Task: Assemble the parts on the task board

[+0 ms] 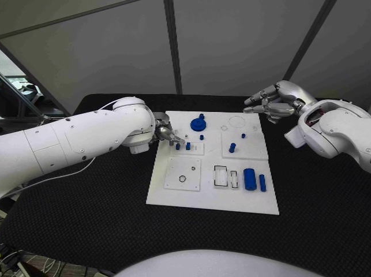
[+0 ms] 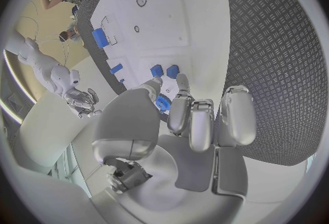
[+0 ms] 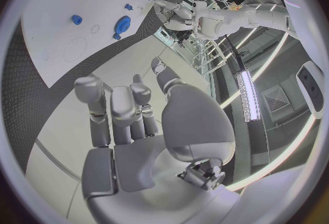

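Note:
The white task board (image 1: 175,193) lies in the middle of the table. On its far half sit a round blue gear-like part (image 1: 198,123) and several small blue pegs, two of them (image 1: 177,146) (image 1: 188,146) side by side. A thick blue cylinder (image 1: 249,179) and a thin blue bar (image 1: 262,183) lie at the near right. My left hand (image 1: 167,134) hovers at the board's left edge, its fingers (image 2: 192,117) stretched toward the two pegs (image 2: 156,70) and holding nothing. My right hand (image 1: 273,104) is raised beyond the far right corner, fingers apart and empty (image 3: 130,119).
The board has a square plate with a round hole (image 1: 182,179) and narrow rectangular slots (image 1: 221,176) on its near half. A ring outline (image 1: 236,122) marks its far right. Black textured matting (image 1: 318,219) surrounds the board.

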